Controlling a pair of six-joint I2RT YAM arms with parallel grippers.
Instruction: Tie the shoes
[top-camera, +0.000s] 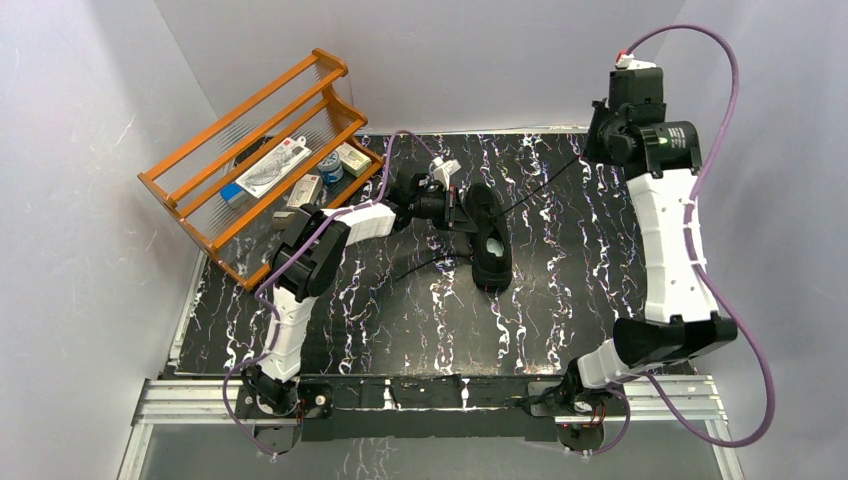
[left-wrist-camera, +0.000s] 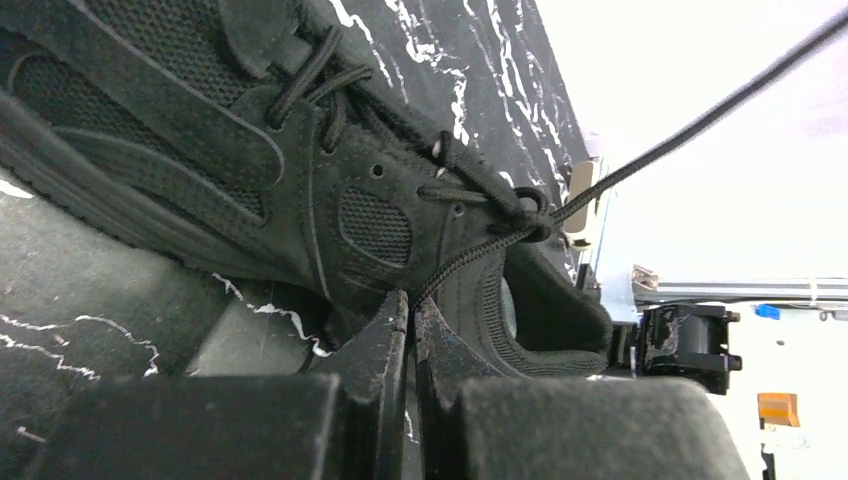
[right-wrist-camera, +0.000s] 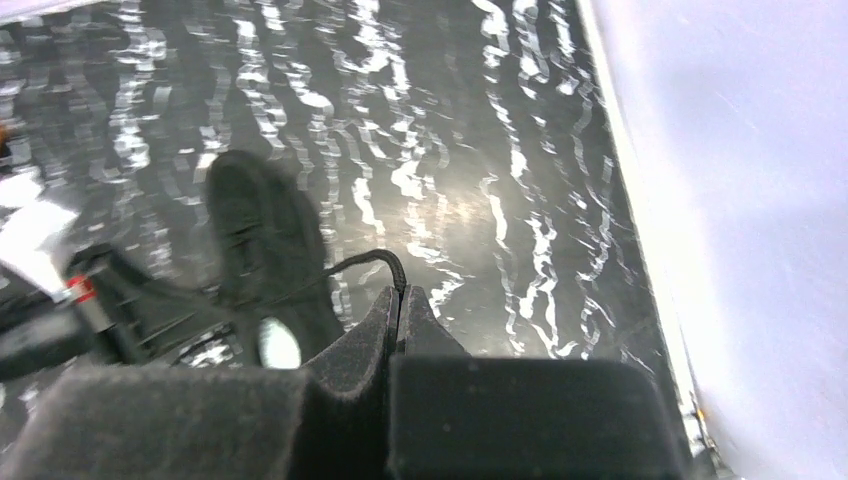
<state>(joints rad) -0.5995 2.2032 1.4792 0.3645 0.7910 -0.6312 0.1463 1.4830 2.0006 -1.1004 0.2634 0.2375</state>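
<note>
Left arm reaches low to the sneaker (top-camera: 490, 245) mid-tabletop (top-camera: 580, 300), left pincer (left-wrist-camera: 410, 305) clenched on a short lace (left-wrist-camera: 465, 262). Right arm's reared up at the far right edge, with plenty of tabletop between. Right pincer (right-wrist-camera: 402, 295) is pinching, looks like, the taut lace (top-camera: 545, 183). An orange rack (top-camera: 255, 160) crowds the left.

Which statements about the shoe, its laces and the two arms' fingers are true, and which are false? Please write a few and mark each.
1. The left fingers are shut on a lace. True.
2. The right fingers hang open. False: they are shut on the other lace.
3. The shoe lies in the orange rack. False: it lies on the table, apart from the rack.
4. The other lace runs straight from the shoe to the right fingers. True.
</note>
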